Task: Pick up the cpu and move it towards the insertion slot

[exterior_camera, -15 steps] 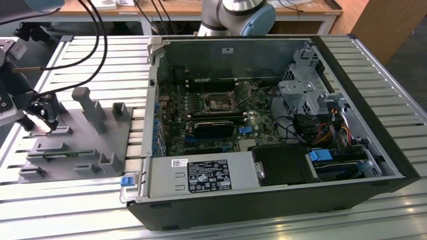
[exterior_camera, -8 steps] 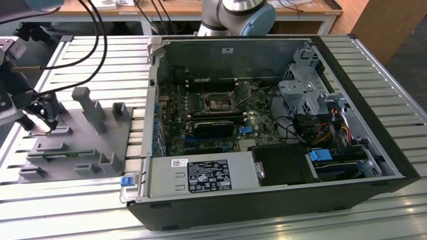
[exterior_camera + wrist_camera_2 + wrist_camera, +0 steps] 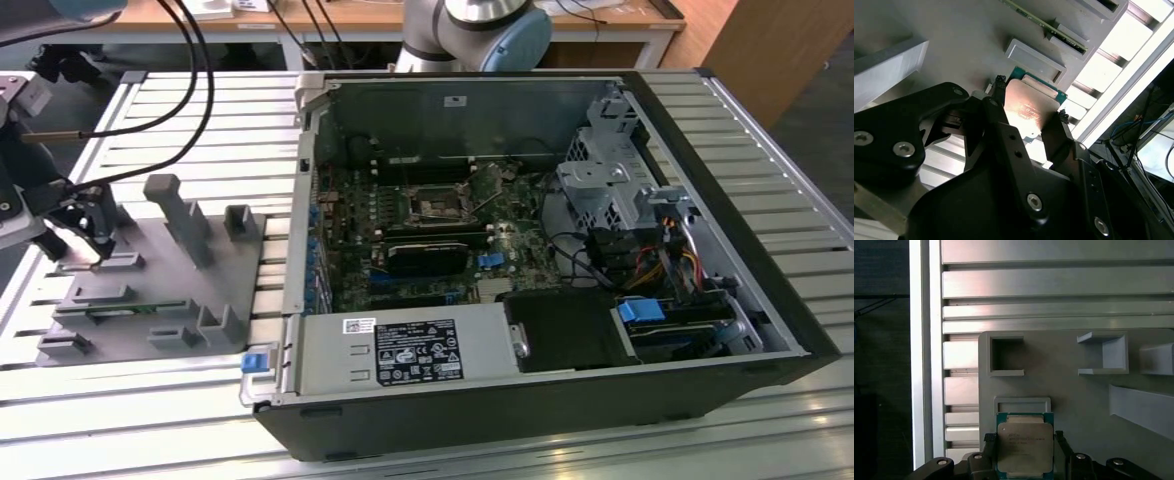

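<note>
The cpu (image 3: 1024,450), a flat silver square on a green rim, lies low over the grey holder tray (image 3: 1074,405) beside a small raised block. My gripper (image 3: 1024,440) has a black finger against each of two opposite edges of the cpu (image 3: 1029,105), so it is shut on the chip. The second wrist view shows the gripper (image 3: 1030,100) from behind its dark body. In the exterior view the gripper (image 3: 83,245) hangs over the tray (image 3: 160,290) at the exterior view's left. The insertion slot (image 3: 437,203), a silvery frame around a dark centre, sits on the motherboard inside the open computer case (image 3: 534,390).
Upright grey posts (image 3: 180,215) stand on the tray close to the gripper. Black cables (image 3: 187,80) hang above the slatted metal table (image 3: 120,420). Inside the case are a drive cage (image 3: 607,185), a power supply (image 3: 400,350) and a blue connector (image 3: 489,260).
</note>
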Robot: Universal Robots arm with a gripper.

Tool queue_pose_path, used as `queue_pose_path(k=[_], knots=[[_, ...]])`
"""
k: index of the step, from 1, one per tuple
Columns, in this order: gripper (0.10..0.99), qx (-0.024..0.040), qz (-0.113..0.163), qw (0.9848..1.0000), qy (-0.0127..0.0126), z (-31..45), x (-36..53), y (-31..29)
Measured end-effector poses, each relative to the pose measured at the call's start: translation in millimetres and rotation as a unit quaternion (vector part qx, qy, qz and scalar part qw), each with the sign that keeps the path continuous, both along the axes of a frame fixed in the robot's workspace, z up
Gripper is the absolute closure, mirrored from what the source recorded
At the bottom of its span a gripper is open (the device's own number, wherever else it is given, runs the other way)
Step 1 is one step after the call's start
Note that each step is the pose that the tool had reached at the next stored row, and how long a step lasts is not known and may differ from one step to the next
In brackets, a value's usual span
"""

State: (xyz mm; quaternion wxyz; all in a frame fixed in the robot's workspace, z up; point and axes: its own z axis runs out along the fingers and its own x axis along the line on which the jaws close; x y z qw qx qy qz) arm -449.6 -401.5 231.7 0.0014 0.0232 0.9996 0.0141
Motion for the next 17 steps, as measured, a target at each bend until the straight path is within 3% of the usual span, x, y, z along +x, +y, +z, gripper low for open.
queue_pose_path(k=[17], knots=[[0.549,0.0000,0.000,1.0000,0.0000,3.5,0.0,0.1]])
